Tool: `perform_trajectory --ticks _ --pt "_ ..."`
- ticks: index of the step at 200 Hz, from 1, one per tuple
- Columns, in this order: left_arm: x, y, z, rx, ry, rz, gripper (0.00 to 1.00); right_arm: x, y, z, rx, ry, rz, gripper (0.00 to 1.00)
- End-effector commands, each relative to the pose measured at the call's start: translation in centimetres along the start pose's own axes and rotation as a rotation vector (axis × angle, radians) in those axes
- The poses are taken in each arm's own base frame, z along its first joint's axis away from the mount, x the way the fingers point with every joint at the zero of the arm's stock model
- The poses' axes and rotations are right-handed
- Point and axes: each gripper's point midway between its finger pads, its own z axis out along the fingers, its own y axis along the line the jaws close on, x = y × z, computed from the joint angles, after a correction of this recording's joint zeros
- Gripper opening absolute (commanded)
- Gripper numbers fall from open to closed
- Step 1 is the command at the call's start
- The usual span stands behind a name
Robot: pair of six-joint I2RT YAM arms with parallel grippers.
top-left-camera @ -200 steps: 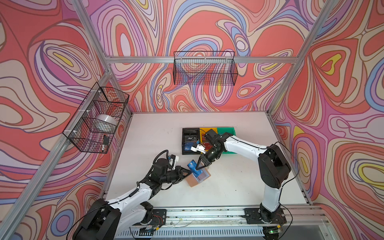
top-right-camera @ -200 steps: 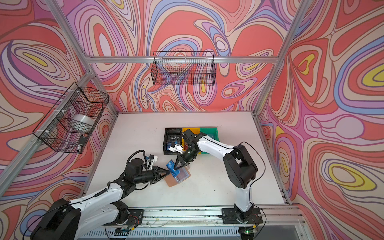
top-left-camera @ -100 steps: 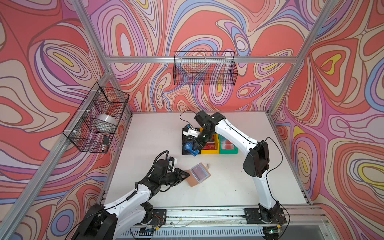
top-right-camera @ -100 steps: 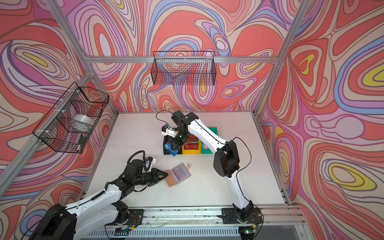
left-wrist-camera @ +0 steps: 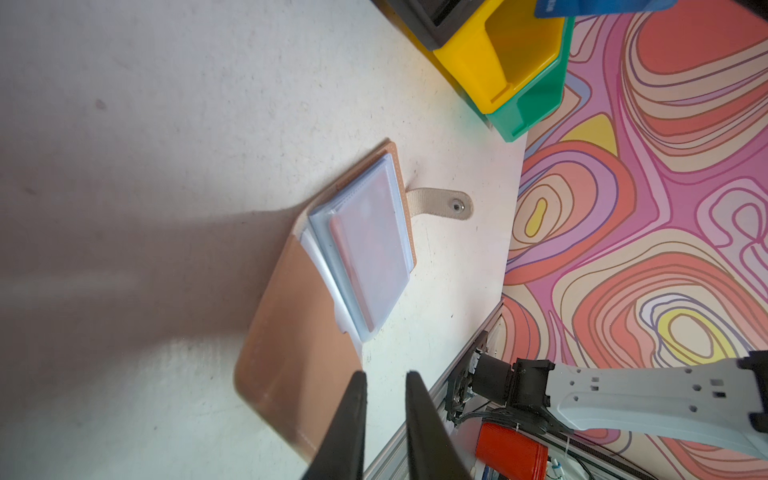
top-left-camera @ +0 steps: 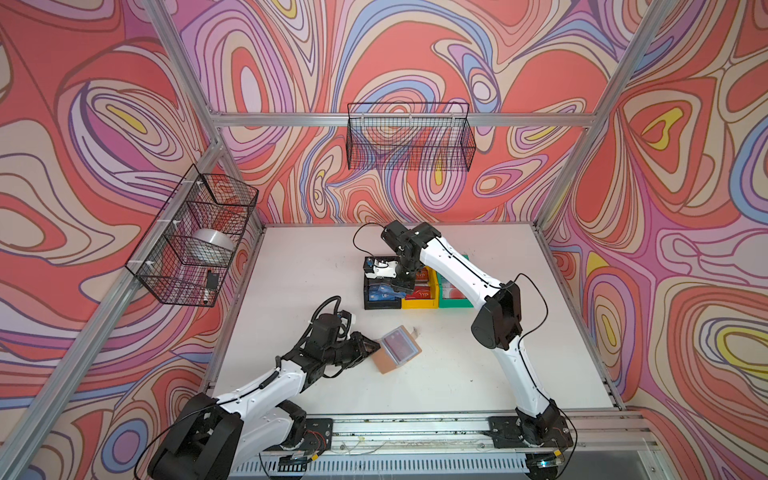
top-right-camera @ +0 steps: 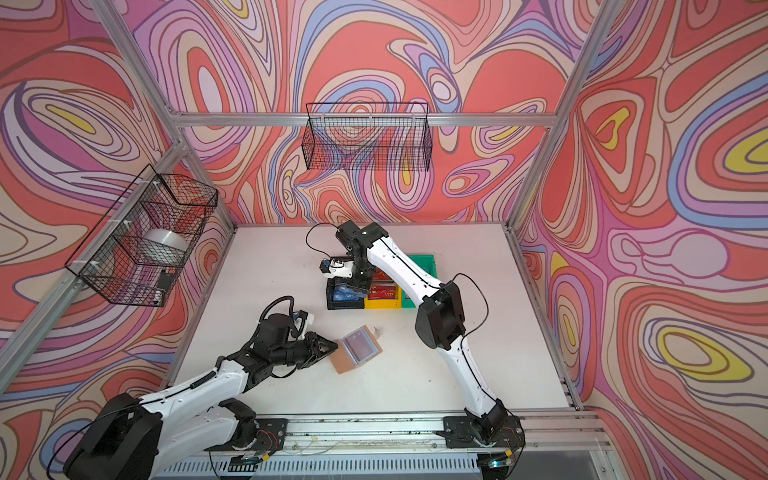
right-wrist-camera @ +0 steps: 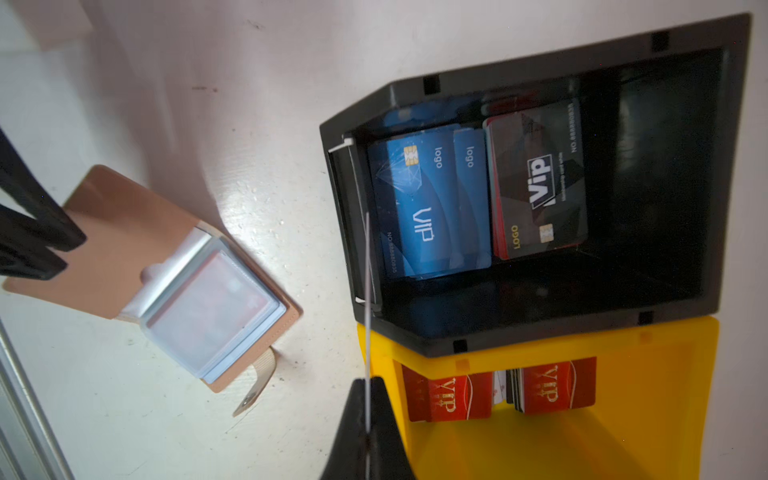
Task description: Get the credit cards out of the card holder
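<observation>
Credit cards (right-wrist-camera: 419, 199) lie in bins (right-wrist-camera: 727, 166), right gripper (right-wrist-camera: 368, 380) pinching another, one reddish card (left-wrist-camera: 365, 257) left inside the card holder (left-wrist-camera: 291, 332) beneath the narrow-jawed left gripper (left-wrist-camera: 386, 374).

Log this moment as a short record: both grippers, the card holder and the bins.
card holder: open on the table, clear sleeves up, a reddish card in the top sleeve
left gripper: jaws narrowly apart, tips at the holder's tan cover
right gripper: shut on a blue card, over the bins
black bin: blue VIP cards and a dark VIP card inside
yellow bin: red VIP cards inside
</observation>
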Motion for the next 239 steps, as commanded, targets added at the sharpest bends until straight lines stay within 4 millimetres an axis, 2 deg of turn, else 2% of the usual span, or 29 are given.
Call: perform_trajectory --ticks 1,89,162,239 --pt "-0.5 -0.1 0.1 -0.005 -0.015 0.01 0.21 -0.9 -1.0 -0.2 0.044 -0.014 -0.065 0.0" --pt "-0.3 1.4 1.3 -0.034 0.014 -0.011 0.2 -2.7 -0.2 1.7 0.047 -0.022 -0.156 0.0" --pt "-0.4 1.7 1.5 -0.049 0.019 -0.013 0.2 -2.6 -0.9 3.4 0.069 0.008 -0.206 0.0" --pt "-0.4 2.2 1.9 -0.069 0.026 -0.012 0.2 -1.8 -1.1 6.1 0.048 0.05 -0.215 0.0"
